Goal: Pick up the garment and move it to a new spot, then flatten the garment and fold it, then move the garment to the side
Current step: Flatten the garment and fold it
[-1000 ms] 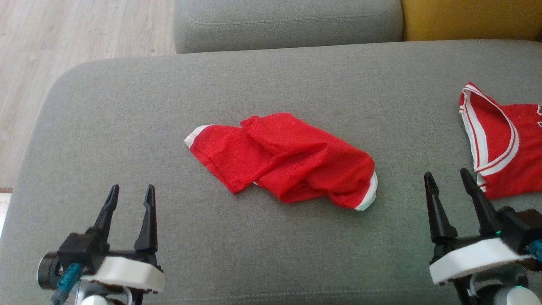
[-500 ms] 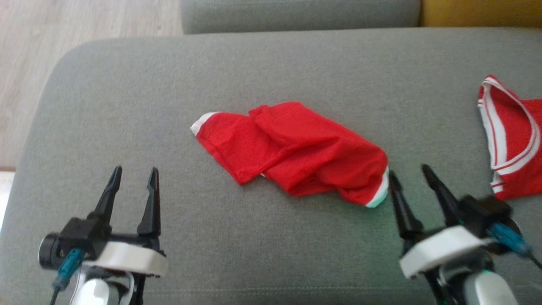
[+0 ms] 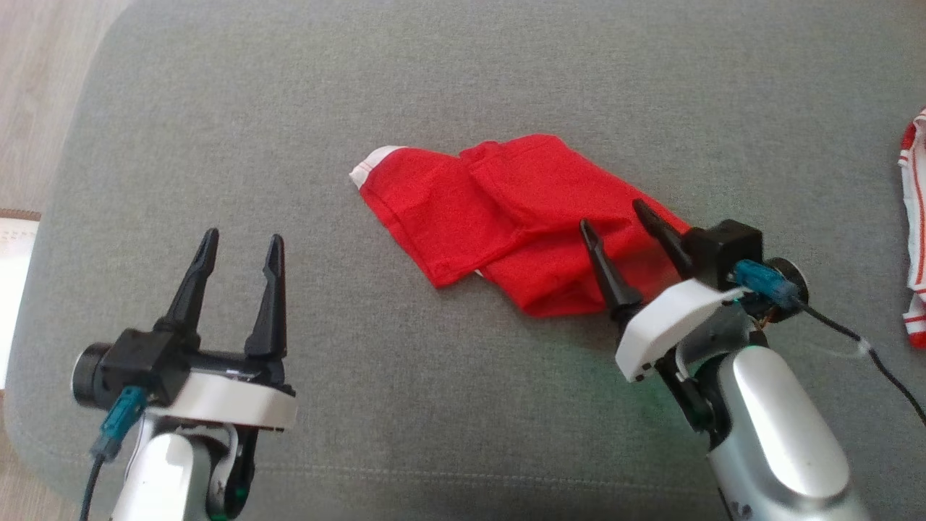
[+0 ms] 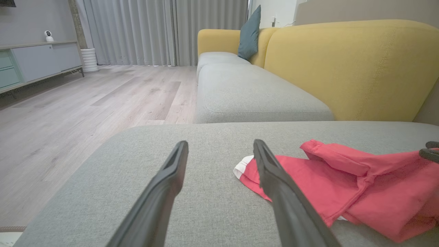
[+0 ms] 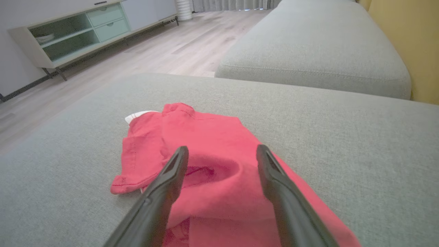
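Observation:
A crumpled red garment (image 3: 499, 217) with white trim lies on the grey sofa cushion (image 3: 289, 108); it also shows in the left wrist view (image 4: 360, 185) and the right wrist view (image 5: 212, 151). My right gripper (image 3: 613, 217) is open over the garment's right end, its two dark fingers straddling a raised fold (image 5: 219, 168), with nothing clamped between them. At the lower left my left gripper (image 3: 242, 242) is open above bare cushion, well left of the garment's white-trimmed end (image 4: 241, 168).
A second red garment with white stripes (image 3: 913, 231) lies at the cushion's right edge. Wooden floor (image 3: 36, 87) lies beyond the cushion's left edge. Another grey seat (image 4: 253, 96) and a yellow backrest (image 4: 349, 68) stand behind.
The head camera has tilted down and shifted. My right gripper has moved left and forward from beside the striped garment to over the red garment's right end. The left gripper stays open.

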Robot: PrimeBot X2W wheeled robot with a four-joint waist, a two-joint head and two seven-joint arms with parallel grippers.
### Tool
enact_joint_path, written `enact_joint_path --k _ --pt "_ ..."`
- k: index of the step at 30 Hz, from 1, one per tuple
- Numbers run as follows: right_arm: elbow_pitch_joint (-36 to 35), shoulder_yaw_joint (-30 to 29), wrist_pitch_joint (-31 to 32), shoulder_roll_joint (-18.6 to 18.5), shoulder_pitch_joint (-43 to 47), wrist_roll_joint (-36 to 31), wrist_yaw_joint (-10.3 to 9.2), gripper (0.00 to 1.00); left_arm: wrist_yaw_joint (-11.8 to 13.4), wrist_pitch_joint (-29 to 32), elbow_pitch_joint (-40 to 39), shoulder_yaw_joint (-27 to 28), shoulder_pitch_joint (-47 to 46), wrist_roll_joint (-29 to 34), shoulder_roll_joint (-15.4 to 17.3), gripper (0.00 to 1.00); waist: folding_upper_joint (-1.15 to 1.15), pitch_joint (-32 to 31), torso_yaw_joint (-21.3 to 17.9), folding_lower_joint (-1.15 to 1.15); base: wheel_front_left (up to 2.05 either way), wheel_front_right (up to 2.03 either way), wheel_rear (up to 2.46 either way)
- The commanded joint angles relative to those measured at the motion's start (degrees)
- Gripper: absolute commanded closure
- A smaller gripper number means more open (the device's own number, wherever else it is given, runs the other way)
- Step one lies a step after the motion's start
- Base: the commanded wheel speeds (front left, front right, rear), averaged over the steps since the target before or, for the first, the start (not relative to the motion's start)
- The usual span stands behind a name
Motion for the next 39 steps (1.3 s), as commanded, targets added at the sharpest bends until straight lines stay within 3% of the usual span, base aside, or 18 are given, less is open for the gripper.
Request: enact_joint_path --k 1,2,4,5,13,18,24,29,30,31,32,39 --pt "-0.8 1.4 0.5 -0.1 -1.5 -0.3 -0.04 0.00 -0.3 -0.5 -1.8 1.8 -2.5 0.6 0.3 0.00 0.00 0.1 0.2 -0.01 0.00 0.00 0.00" --pt "0.4 1.3 1.5 -0.1 -1.8 -0.6 -0.04 0.00 -0.4 -0.5 -1.7 1.8 -2.6 0.8 0.2 0.00 0.00 0.1 0.3 -0.01 0.00 0.00 0.00" --pt "2.1 1.5 2.9 -0.1 -2.2 -0.3 -0.04 0.80 -0.6 -0.5 -1.5 1.8 -2.8 1.0 -0.1 0.00 0.00 0.1 0.3 -0.01 0.00 0.00 0.00" --pt "2.8 1.7 3.9 -0.1 -2.2 -0.4 -0.04 1.00 -0.7 -0.5 -1.5 1.9 -2.8 1.1 -0.2 0.00 0.00 0.1 0.3 -0.01 0.00 0.00 0.00" --pt "-0.2 5.8 2.1 -0.1 -2.9 2.0 -0.04 1.00 -1.3 -0.5 -1.6 2.4 -2.7 1.7 -0.9 0.00 0.00 0.0 -0.1 -0.01 0.00 0.00 0.00" --pt "-2.6 15.1 2.3 -0.1 -3.2 4.2 -0.04 1.00 -1.6 -0.5 -1.7 3.0 -2.7 1.9 -1.2 0.00 0.00 0.0 -0.6 -0.01 0.00 0.00 0.00" --pt "3.3 26.3 7.8 -0.1 -1.2 7.5 -0.04 1.00 -2.1 -0.5 -1.4 3.1 -2.9 1.9 -1.9 0.00 0.00 0.3 -0.9 -0.01 0.00 0.00 0.00" --pt "6.5 28.5 7.6 -0.6 -0.6 9.0 -0.04 1.00 -2.4 -0.5 -1.3 3.3 -3.0 2.0 -2.3 0.00 0.00 0.5 -1.0 -0.01 0.00 0.00 0.00" --pt "6.7 28.7 6.8 -0.6 -0.5 9.5 -0.04 0.79 -2.5 -0.5 -1.3 3.4 -2.9 2.0 -2.3 0.00 0.00 0.5 -1.1 -0.01 0.00 0.00 0.00" --pt "6.6 28.7 5.7 -0.6 -0.6 9.7 -0.04 0.12 -2.5 -0.5 -1.3 3.5 -2.9 2.0 -2.4 0.00 0.00 0.5 -1.2 -0.01 0.00 0.00 0.00" --pt "6.2 28.5 4.3 -0.5 -0.6 10.0 -0.04 0.00 -2.6 -0.5 -1.2 3.6 -2.8 2.1 -2.4 0.00 0.00 0.5 -1.3 -0.01 0.00 0.00 0.00" --pt "-2.2 27.6 -5.9 -1.4 0.0 12.5 -0.04 0.00 -2.6 -0.5 -0.7 4.5 -2.1 2.8 -2.3 0.00 0.00 -0.6 -2.5 -0.01 0.00 0.00 0.00"
